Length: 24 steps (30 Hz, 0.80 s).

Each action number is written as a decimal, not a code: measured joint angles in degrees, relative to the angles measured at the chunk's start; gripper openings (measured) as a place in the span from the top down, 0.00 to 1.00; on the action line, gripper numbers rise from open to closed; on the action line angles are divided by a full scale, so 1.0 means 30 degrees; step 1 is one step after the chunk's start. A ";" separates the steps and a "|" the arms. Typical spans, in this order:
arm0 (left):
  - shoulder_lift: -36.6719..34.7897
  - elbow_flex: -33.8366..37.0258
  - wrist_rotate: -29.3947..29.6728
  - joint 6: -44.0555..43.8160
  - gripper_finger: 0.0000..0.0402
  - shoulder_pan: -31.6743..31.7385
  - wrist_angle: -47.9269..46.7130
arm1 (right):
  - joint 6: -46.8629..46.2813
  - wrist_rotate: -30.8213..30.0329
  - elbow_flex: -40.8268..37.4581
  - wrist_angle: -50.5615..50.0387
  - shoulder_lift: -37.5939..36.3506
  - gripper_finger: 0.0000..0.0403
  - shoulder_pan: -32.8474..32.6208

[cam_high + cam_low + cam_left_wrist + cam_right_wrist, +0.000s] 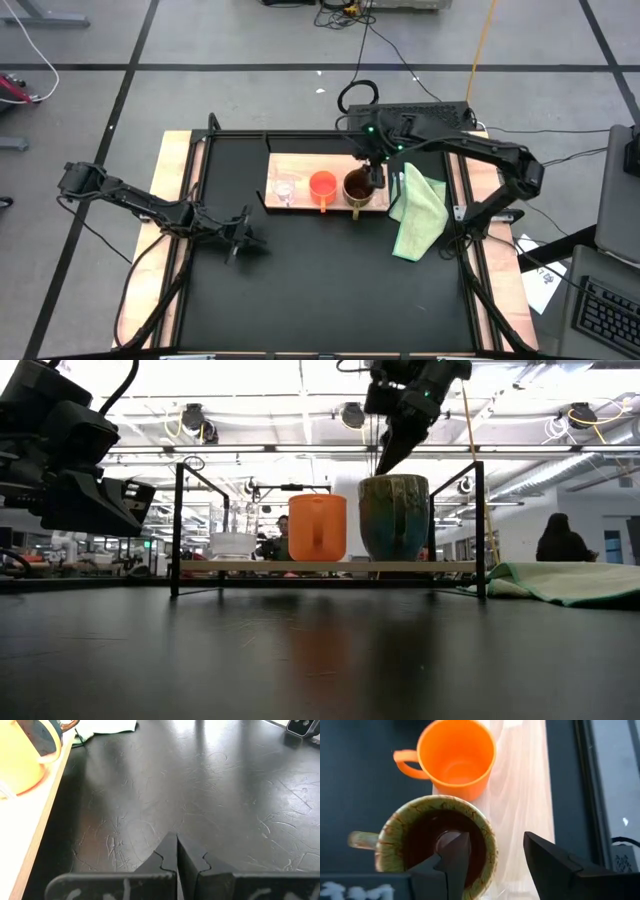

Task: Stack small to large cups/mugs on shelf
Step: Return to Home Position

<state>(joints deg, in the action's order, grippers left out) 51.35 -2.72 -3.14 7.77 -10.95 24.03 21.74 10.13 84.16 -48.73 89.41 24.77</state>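
Left gripper [242, 237], fingers pressed together, is parked near the table's left edge. The shelf [300, 163], pale wood, lies at the far edge and carries a row: clear glass cup [284, 191], matte orange cup [322, 186], glossy mottled mug [357, 187]. Right gripper [371, 172] hangs spread above the mug's mouth. Recommend lifting vertically before retracting, to clear the rim.

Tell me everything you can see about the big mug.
The big mug is glossy, mottled green-brown outside and dark brown inside, with one side handle. It stands upright on the shelf, last in the row, beside the orange mug but apart from it. The open right gripper hangs just over its rim, one finger above its mouth.
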 joint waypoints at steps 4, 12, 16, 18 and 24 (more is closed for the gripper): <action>0.0007 0.0000 0.0007 -0.0009 1.00 -0.0002 0.0000 | -0.0251 -0.0007 0.0000 -0.0058 -0.0913 0.55 0.0000; 0.0006 0.0000 0.0007 -0.0065 1.00 0.0005 -0.0019 | -0.0657 0.0056 0.0000 -0.0583 -0.1852 0.61 -0.0111; 0.0001 0.0000 0.0007 -0.0058 1.00 0.0004 -0.0045 | -0.0630 0.0105 0.0000 -0.0709 -0.1828 0.80 -0.0343; 0.0000 0.0000 0.0007 -0.0064 1.00 -0.0003 -0.0051 | -0.0679 0.0117 -0.0035 -0.0809 -0.1837 0.93 -0.0514; 0.0001 0.0000 0.0015 -0.0130 1.00 -0.0002 -0.0095 | -0.0740 0.0138 -0.1329 -0.0444 -0.2237 0.99 -0.1403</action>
<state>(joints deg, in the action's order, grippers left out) 51.36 -2.72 -3.09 7.38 -10.96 23.75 19.52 10.55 80.17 -50.06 82.70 20.56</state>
